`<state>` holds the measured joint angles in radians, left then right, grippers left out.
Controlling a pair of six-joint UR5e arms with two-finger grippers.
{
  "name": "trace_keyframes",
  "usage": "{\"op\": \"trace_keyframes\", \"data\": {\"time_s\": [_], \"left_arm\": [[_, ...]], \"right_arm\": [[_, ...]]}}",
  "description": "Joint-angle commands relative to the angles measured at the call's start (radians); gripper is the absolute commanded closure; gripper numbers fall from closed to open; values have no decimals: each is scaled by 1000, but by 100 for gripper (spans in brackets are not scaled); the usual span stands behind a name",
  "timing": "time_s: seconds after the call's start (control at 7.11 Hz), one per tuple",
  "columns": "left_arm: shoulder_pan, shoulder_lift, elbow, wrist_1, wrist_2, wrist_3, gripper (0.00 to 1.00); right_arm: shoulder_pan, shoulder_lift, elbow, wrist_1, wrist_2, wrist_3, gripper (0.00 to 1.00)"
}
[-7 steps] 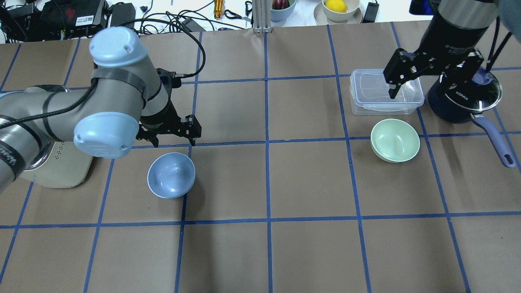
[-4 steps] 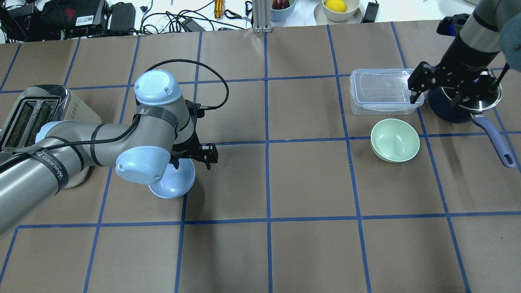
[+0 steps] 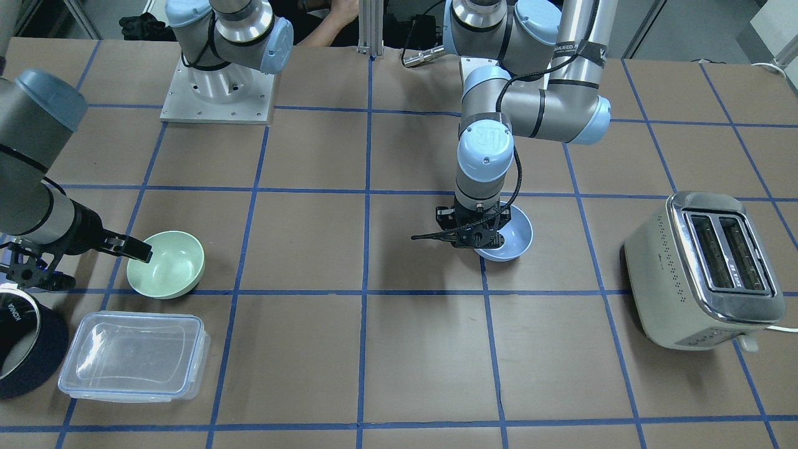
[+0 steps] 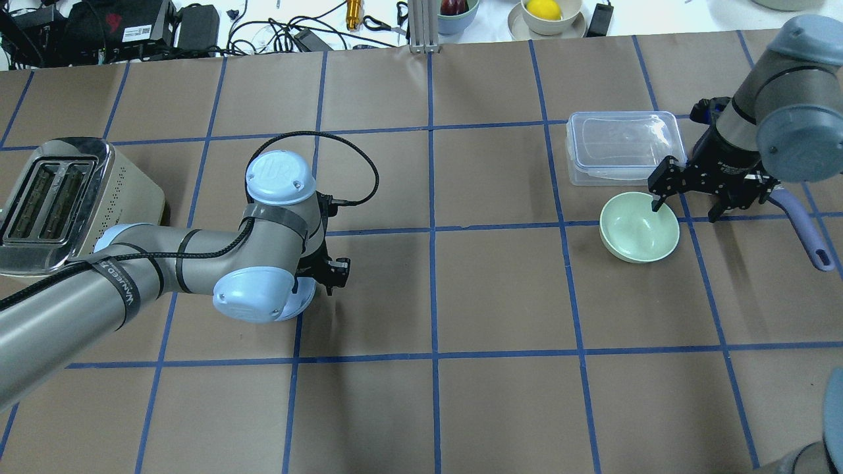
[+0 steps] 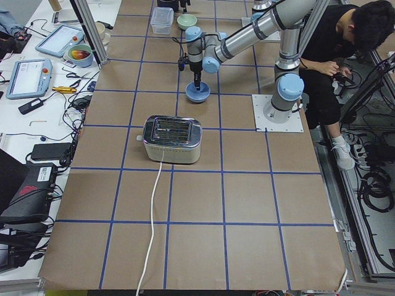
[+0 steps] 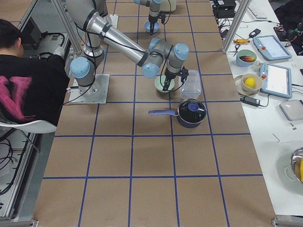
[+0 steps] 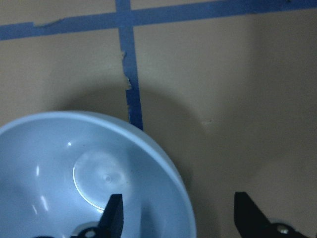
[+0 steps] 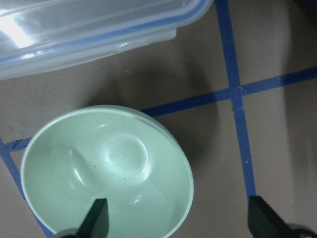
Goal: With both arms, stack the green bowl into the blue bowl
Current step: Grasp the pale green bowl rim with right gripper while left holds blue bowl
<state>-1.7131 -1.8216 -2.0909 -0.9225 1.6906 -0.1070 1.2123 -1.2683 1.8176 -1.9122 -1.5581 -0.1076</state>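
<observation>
In the overhead view the left arm [image 4: 164, 263] covers nearly all of the blue bowl [image 4: 305, 299], left of centre, so only a sliver of its rim shows. The left gripper [image 7: 181, 223] is mostly buried under the same arm. Its wrist camera fills that in: the jaws are spread wide across the bowl's rim, one finger inside the bowl and the other outside over the brown paper [image 7: 223, 99]. They are not closed on it, and whether a finger touches the wall is hard to tell. The front view shows this bowl upright on a blue tape line [image 3: 488, 324] near mid-frame. At the right of the overhead view the green bowl [image 4: 637, 230] lies fully in sight, upright, well apart from the blue one. The right gripper [image 4: 685, 210] is spread wide too, one finger over the bowl's upper-right rim, the other out beyond it. Its wrist view agrees, with both fingertips showing near the bottom edge. Just above the green bowl sits a clear lidded box [image 4: 619, 148]. The right arm [image 4: 784, 131] hides the saucepan [image 4: 805, 230] but for its handle; the right side view shows it whole. A toaster [image 4: 59, 197] stands at the overhead's left edge.
</observation>
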Motion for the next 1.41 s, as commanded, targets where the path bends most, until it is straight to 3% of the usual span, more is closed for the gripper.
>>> {"op": "trace_keyframes", "data": {"time_s": [0.0, 0.14, 0.28, 0.42, 0.7, 0.98, 1.27], "left_arm": [[-6, -5, 34, 8, -2, -28, 100], [-35, 7, 75, 4, 6, -31, 100], [-87, -11, 177, -50, 9, -63, 100], [-152, -51, 312, -161, -8, -217, 100], [-305, -169, 469, -168, -58, -371, 100], [-361, -305, 602, -164, -57, -439, 100], [-379, -355, 606, -130, -51, -454, 100]], "right_arm": [[-4, 91, 5, -46, -4, -3, 1], [-4, 108, 5, -47, -5, -4, 32], [-4, 109, 5, -42, 4, -23, 80], [-4, 109, 5, -30, -6, -30, 100], [-4, 99, 2, -24, -8, -32, 100], [-5, 67, -30, 53, -8, -32, 100], [-5, 23, -93, 145, -10, -105, 100]]}}
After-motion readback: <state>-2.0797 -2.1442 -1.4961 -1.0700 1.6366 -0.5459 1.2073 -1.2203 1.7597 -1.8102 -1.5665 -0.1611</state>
